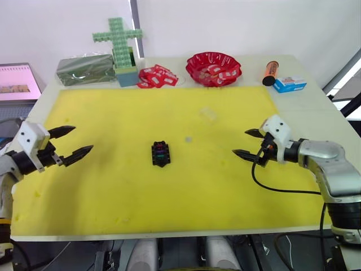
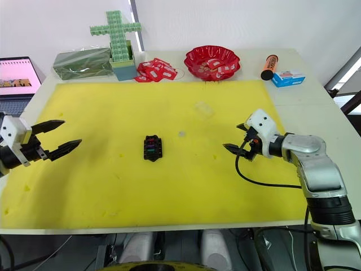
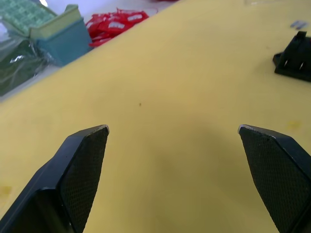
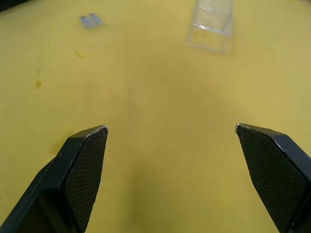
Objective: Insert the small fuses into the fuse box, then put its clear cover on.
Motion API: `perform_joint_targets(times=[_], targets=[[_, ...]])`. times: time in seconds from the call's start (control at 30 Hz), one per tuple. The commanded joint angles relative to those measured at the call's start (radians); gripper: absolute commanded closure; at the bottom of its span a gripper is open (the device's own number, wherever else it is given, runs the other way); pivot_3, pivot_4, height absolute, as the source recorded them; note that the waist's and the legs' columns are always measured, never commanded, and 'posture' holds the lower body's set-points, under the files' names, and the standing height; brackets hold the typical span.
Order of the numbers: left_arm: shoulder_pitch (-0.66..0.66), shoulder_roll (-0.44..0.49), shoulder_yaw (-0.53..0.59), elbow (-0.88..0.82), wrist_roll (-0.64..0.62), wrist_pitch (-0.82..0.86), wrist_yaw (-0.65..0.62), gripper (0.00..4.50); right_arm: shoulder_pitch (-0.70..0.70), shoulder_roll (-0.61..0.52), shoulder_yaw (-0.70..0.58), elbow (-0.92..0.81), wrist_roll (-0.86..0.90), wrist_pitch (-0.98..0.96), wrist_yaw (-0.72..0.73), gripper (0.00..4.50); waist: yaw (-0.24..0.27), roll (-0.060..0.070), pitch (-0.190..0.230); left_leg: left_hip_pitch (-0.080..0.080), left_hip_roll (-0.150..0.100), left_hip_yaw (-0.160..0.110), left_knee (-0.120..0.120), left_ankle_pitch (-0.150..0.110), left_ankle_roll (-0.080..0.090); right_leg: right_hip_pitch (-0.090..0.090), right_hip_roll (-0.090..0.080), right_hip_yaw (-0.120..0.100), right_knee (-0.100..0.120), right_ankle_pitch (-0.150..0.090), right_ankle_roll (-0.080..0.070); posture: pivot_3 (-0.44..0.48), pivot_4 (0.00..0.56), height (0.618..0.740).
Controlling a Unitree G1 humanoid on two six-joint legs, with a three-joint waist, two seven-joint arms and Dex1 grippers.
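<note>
Fuse box: the black fuse box (image 1: 161, 153) sits in the middle of the yellow mat (image 1: 113, 192), between the two arms. That spot looks easy for both to reach.
Fuses in the box: I can see bits of red, purple and green in its slots, so I think some fuses are already in.
Loose fuses: two small grey fuses lie on the mat just beside the box, on the far right side of it. I think these still have to go in.
Clear cover: the clear cover (image 1: 207, 114) lies on the mat farther back, apart from the box. It waits there, I guess, because it goes on last.
Left tool: the left tool (image 1: 71, 143) is spread wide and holds nothing. It hangs over the left part of the mat, well apart from the box.
Right tool: the right tool (image 1: 247, 143) is spread wide too, with nothing in it. It points toward the loose fuses and the cover, so it looks best placed to pick them up.
Back of the table: a red bowl (image 1: 214, 68) and red packets (image 1: 157, 76) sit out of the way.
</note>
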Motion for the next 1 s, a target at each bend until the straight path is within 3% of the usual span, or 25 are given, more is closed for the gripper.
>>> perform_joint_targets(times=[0.03, 0.2, 0.3, 0.5, 0.67, 0.9, 1.0], targets=[[0.014, 0.013, 0.032, -0.057, -0.011, -0.013, 0.007, 0.00, 0.021, 0.006, -0.044, -0.032, 0.054, 0.035, -0.014, 0.03, 0.002, 0.000, 0.000, 0.000, 0.000, 0.000, 0.000, 0.000, 0.000, 0.000, 0.000, 0.000, 0.000, 0.000, 0.000, 0.000, 0.150, 0.740], [0.005, 0.020, 0.030, -0.090, -0.026, 0.009, 0.006, 0.00, 0.012, 0.017, -0.065, -0.055, 0.106, 0.099, -0.061, 0.03, 0.002, 0.000, 0.000, 0.000, 0.000, 0.000, 0.000, 0.000, 0.000, 0.000, -0.005, 0.000, 0.000, 0.000, 0.000, 0.000, 0.150, 0.740], [-0.025, 0.007, 0.006, -0.146, -0.041, 0.037, 0.011, 0.00, -0.024, 0.071, -0.105, -0.086, 0.198, 0.233, -0.125, 0.03, 0.001, 0.000, 0.000, 0.000, 0.000, 0.000, 0.000, 0.000, 0.000, 0.000, -0.005, 0.000, 0.000, 0.000, 0.000, 0.000, 0.150, 0.740], [-0.097, -0.028, -0.054, -0.317, -0.130, 0.154, 0.006, 0.00, -0.139, 0.310, -0.332, -0.163, 0.534, 0.728, -0.362, 0.03, 0.000, 0.000, 0.000, -0.001, 0.000, -0.001, 0.000, 0.000, 0.000, 0.000, -0.006, 0.002, 0.000, 0.000, -0.001, 0.000, 0.150, 0.740], [-0.114, -0.044, -0.164, -0.453, -0.153, 0.190, -0.053, 0.00, -0.247, 0.594, -0.568, -0.138, 0.639, 1.016, -0.591, 0.03, -0.003, 0.000, 0.000, -0.001, -0.001, -0.001, -0.002, 0.000, 0.000, -0.001, -0.007, 0.002, 0.000, 0.001, -0.001, 0.000, 0.150, 0.740], [-0.114, -0.105, -0.276, -0.503, -0.120, 0.176, -0.058, 0.00, -0.254, 0.872, -0.652, -0.144, 0.660, 1.059, -0.825, 0.03, -0.008, 0.004, 0.000, -0.001, -0.001, -0.001, -0.004, 0.000, 0.000, -0.002, -0.007, 0.002, 0.000, 0.001, -0.002, 0.000, 0.150, 0.740], [-0.118, -0.137, -0.295, -0.504, -0.112, 0.170, -0.041, 0.00, -0.257, 0.961, -0.684, -0.134, 0.634, 1.059, -0.913, 0.59, -0.005, 0.004, 0.000, -0.001, -0.002, -0.001, -0.003, 0.000, 0.000, -0.002, -0.007, 0.001, 0.000, 0.001, -0.001, 0.000, 0.150, 0.740]])
